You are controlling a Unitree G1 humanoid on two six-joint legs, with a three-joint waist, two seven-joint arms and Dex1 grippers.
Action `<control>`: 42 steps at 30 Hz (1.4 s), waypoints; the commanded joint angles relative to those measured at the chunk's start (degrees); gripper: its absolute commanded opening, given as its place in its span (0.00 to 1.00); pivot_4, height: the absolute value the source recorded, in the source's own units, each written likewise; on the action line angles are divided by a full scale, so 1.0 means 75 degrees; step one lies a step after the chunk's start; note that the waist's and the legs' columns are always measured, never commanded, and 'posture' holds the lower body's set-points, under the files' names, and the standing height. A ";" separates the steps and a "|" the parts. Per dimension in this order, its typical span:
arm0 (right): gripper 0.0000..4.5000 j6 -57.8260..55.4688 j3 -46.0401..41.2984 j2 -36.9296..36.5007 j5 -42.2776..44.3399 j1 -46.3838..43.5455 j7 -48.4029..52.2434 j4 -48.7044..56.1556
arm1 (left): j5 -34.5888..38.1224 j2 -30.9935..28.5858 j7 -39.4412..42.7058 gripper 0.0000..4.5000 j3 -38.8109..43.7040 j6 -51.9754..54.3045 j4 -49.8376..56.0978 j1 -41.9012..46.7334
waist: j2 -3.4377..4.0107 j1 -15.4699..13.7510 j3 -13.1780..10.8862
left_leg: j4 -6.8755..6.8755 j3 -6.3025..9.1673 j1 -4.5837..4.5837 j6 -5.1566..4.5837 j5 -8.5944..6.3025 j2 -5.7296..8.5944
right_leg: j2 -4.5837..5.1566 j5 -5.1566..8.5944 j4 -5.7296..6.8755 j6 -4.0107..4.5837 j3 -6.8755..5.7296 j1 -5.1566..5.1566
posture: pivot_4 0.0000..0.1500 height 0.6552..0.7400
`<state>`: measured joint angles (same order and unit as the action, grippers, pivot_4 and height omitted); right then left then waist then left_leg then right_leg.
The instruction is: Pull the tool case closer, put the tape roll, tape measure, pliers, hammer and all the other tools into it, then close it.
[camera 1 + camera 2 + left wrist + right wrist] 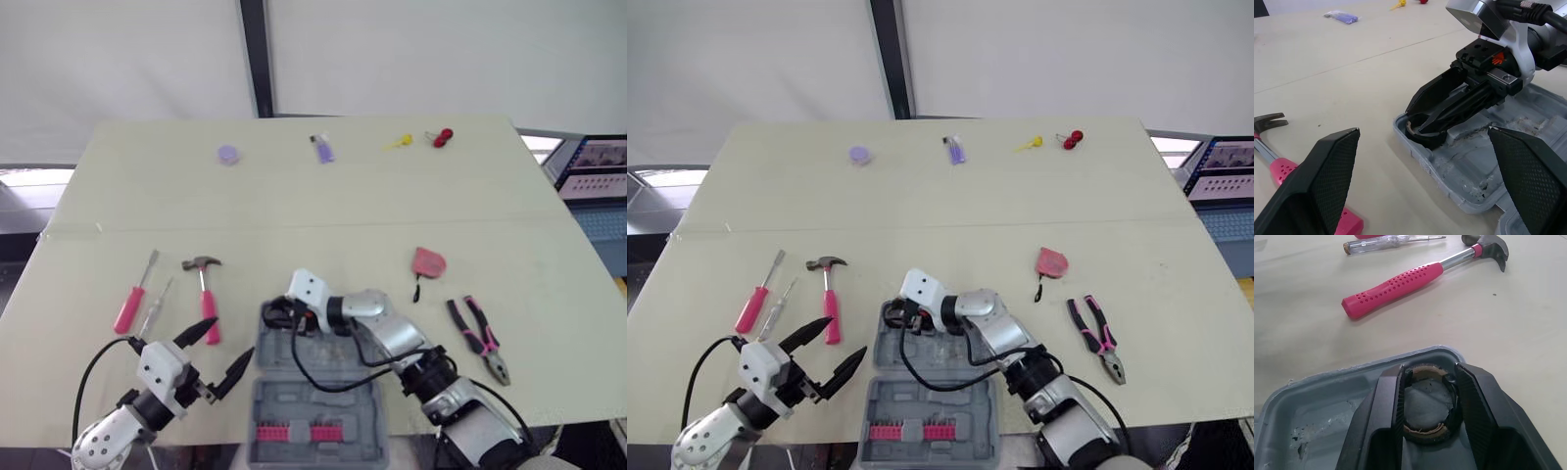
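**Tape roll going into the far-left corner of the tool case**

Our right gripper [1429,382] is clamped on the tape roll [1422,432], one finger on each side of its outer rim, and the roll sits low in the far-left corner of the open tool case [921,397], touching or just above the floor; we cannot tell which. We judge the roll light and stiff, a hard ring that will not crush in this pinch, though its smooth outer wrap may slip, so gripping across the rim suits it. Our left gripper [230,341] hangs spread wide and empty just left of the case. The hammer [206,299] lies on the table left of the case. We expect it to be head-heavy, best grasped on the pink handle near the head.
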<state>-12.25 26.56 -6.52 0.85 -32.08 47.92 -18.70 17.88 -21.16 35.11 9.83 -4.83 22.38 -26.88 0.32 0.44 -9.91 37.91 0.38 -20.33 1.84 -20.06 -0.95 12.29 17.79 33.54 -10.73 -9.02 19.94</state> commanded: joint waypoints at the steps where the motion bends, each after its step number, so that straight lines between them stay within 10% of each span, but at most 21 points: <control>1: 0.39 0.0284 0.0065 0.0124 -0.0103 -0.0071 0.0043 -0.0022 | 0.0004 -0.0028 -0.0030 1.00 -0.0032 -0.0034 0.0130 0.0005 | 0.0000 -0.0004 0.0000 | 0.0000 0.0000 0.0000 0.0000 0.0000 0.0000 | 0.0000 0.0000 0.0000 0.0000 0.0000 0.0000 | 1.00 1.00; 30: 0.39 0.0701 0.0606 -0.0178 -0.1179 0.0074 0.0044 -0.0652 | -0.0031 0.0009 -0.0039 1.00 -0.0072 -0.0120 -0.0042 0.0107 | 0.0014 0.0003 0.0015 | 0.0000 -0.0001 0.0019 0.0000 0.0000 -0.0001 | 0.0000 0.0000 0.0002 0.0000 0.0004 -0.0016 | 1.00 1.00; 42: 0.39 -0.0519 -0.1463 -0.0737 0.1184 -0.0344 0.0875 0.1776 | 0.0551 -0.0619 -0.0293 1.00 0.0411 0.1384 0.0398 0.1266 | 0.0021 -0.0025 0.0009 | 0.0004 0.0002 0.0004 0.0000 0.0000 0.0000 | -0.0001 0.0000 0.0004 0.0000 0.0003 -0.0007 | 1.00 1.00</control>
<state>-14.25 17.66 -11.29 6.62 -34.67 53.03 -8.94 20.48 -25.25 33.96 10.98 4.30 22.81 -17.96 0.47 0.25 -9.84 37.93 0.39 -20.30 1.84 -20.06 -0.95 12.28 17.79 33.56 -10.73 -9.00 19.90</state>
